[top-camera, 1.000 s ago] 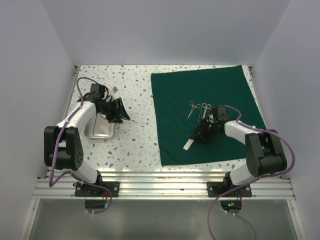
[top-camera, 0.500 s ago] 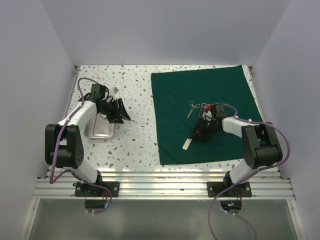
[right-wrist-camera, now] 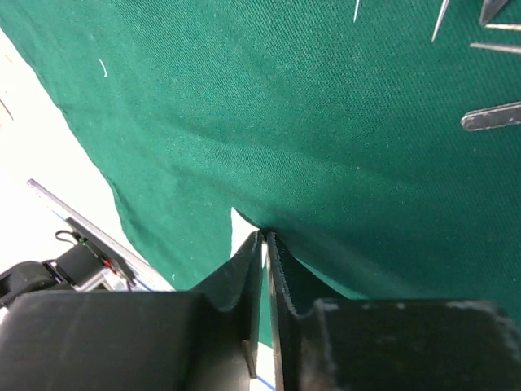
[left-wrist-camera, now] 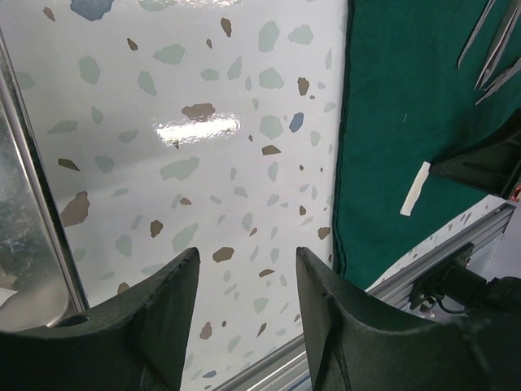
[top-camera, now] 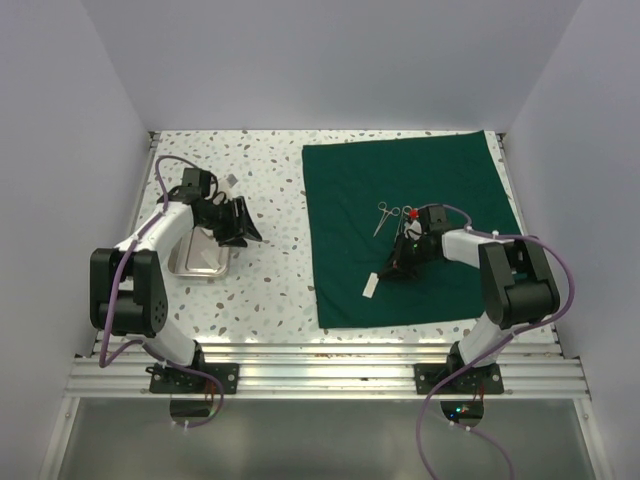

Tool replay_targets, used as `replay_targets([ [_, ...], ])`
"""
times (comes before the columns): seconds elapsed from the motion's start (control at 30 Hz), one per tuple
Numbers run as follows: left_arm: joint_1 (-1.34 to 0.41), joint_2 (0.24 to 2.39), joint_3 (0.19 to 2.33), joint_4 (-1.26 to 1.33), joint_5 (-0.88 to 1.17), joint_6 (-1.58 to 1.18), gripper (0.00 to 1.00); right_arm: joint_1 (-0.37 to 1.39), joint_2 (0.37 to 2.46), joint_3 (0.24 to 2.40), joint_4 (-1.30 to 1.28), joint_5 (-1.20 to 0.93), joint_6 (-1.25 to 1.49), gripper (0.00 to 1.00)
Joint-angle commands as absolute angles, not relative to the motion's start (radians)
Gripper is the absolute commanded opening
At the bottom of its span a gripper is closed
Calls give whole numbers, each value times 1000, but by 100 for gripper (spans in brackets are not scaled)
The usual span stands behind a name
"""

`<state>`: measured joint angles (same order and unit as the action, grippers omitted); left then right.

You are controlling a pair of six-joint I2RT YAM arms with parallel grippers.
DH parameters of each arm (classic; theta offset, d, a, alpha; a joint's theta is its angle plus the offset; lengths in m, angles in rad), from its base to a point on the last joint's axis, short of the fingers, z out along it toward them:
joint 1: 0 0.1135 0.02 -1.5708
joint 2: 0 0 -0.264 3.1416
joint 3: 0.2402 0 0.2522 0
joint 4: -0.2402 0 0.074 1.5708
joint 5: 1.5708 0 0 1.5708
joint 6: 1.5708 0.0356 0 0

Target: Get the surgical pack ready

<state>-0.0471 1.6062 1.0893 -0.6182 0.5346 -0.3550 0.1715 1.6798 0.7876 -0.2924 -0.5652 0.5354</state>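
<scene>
Right fingers (right-wrist-camera: pixel 244 273) are pinched almost shut beside a white gauze strip (top-camera: pixel 371 286), low over the green drape (top-camera: pixel 400 180). The strip lies toward 8 o'clock, near the drape's 6 o'clock edge. Steel instruments (top-camera: pixel 384 216) lie on the cloth just at 12 o'clock of that grip. The drape covers the 3 o'clock half of the desk (top-camera: pixel 270 280). Left fingers (left-wrist-camera: pixel 155 326) are apart and hold nothing. They sit above bare desk just at 3 o'clock of the steel tray (top-camera: pixel 180 268), which is at the desk's 9 o'clock.
</scene>
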Motion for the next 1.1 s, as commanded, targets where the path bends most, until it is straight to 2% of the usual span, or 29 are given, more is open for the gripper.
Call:
replay_targets([
  [0.0, -49, 1611, 1104, -592, 558, -337, 55, 170, 1703, 815, -295, -505, 494, 9],
  [0.07, -49, 1611, 1101, -592, 561, -336, 55, 170, 1703, 822, -305, -500, 488, 1],
  [0.1, -49, 1611, 1100, -592, 563, -337, 55, 170, 1704, 825, -307, -502, 485, 0],
  [0.43, -49, 1609, 1091, -580, 575, -347, 55, 172, 1626, 888, -302, -549, 506, 0],
  [0.8, -64, 1605, 1086, -558, 607, -350, 55, 172, 1637, 971, -370, -561, 462, 0],
  [1.07, -165, 1611, 1083, -447, 759, -376, 61, 173, 1606, 1002, -379, -604, 474, 0],
])
